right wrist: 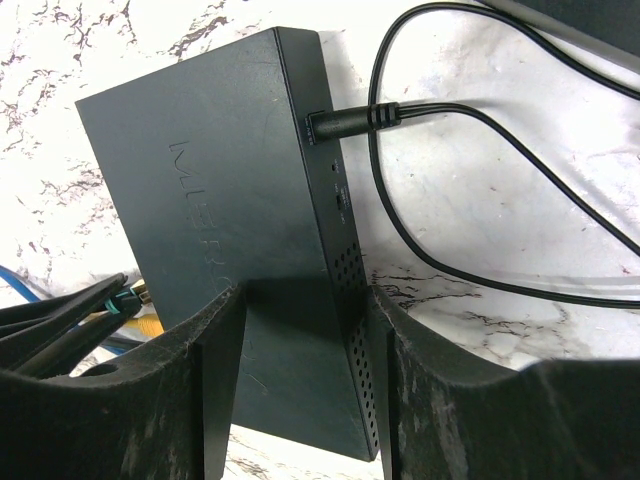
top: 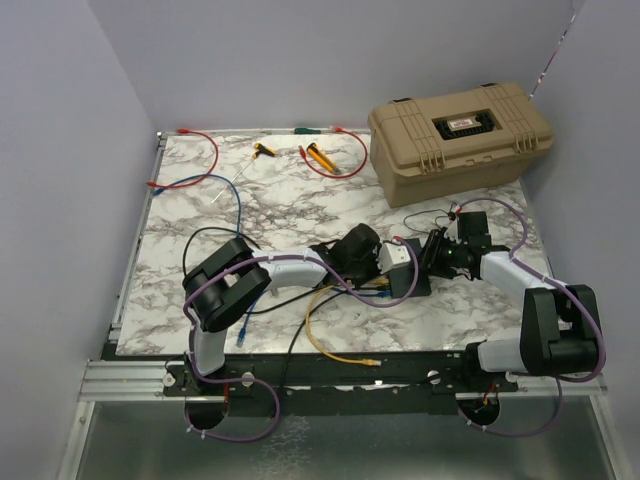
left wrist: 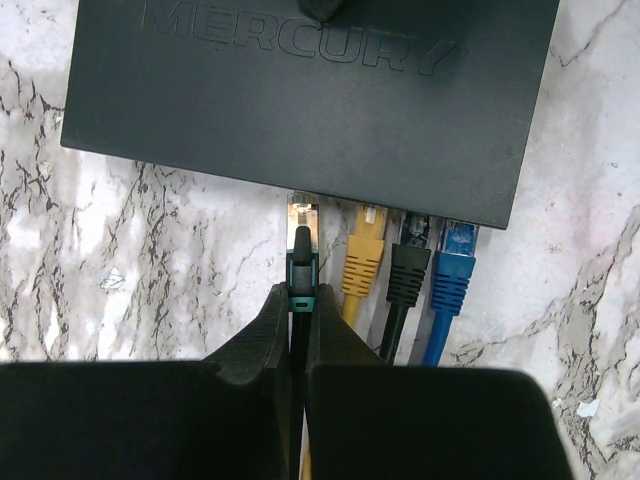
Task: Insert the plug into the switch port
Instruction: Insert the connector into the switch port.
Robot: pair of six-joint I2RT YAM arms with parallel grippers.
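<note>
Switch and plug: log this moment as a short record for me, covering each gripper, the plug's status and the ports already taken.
left gripper: shut on the plug, at its teal boot
right gripper: clamped across the switch, bracing it
plug status: metal tip at the port mouth, not seated
occupied ports: yellow plug, black plug, blue plug, side by side next to the target port
power cord: plugged into the switch's side

Both arms are reaching inward toward each other, the left gripper (left wrist: 298, 300) pinching the plug (left wrist: 302, 225) between nearly touching fingers, the right gripper (right wrist: 300, 305) clasping the switch (right wrist: 230, 170) by its top face and power-cord side.
</note>
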